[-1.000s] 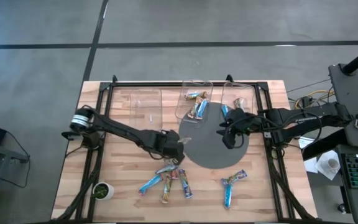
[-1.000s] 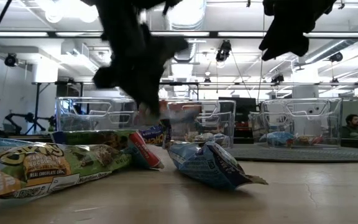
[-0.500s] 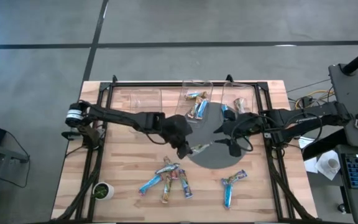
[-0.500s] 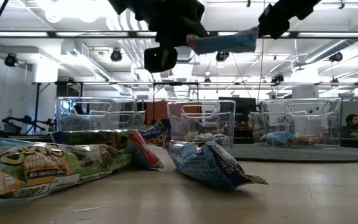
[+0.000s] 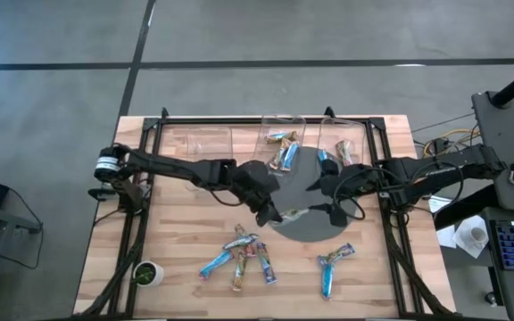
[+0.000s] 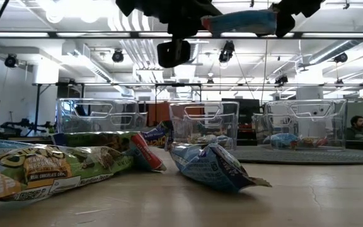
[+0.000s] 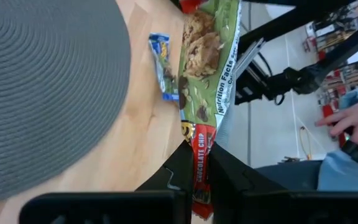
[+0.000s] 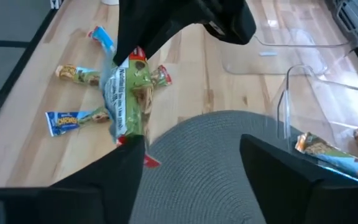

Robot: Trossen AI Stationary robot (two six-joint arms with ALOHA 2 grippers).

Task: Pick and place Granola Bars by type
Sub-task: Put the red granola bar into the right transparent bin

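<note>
Held granola bar [image 7: 205, 93]: green wrapper, red end band with white lettering, brown cookie print. Loose bar [image 7: 161, 65] beside it: blue with a yellow patch. Round mat [image 5: 315, 209]: dark grey, concentric ribbing. Tabletop [image 5: 177, 241]: pale wood planks. Bins [image 5: 279, 143]: clear plastic. Cup [image 5: 147, 273]: green and white. Arms black.

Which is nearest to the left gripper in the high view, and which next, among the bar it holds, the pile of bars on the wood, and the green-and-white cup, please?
From the left gripper, over the grey mat's edge:
1. The held bar, in its fingers.
2. The pile of bars, on the wood below it in the picture.
3. The green-and-white cup, at the table's lower-left corner.
</note>
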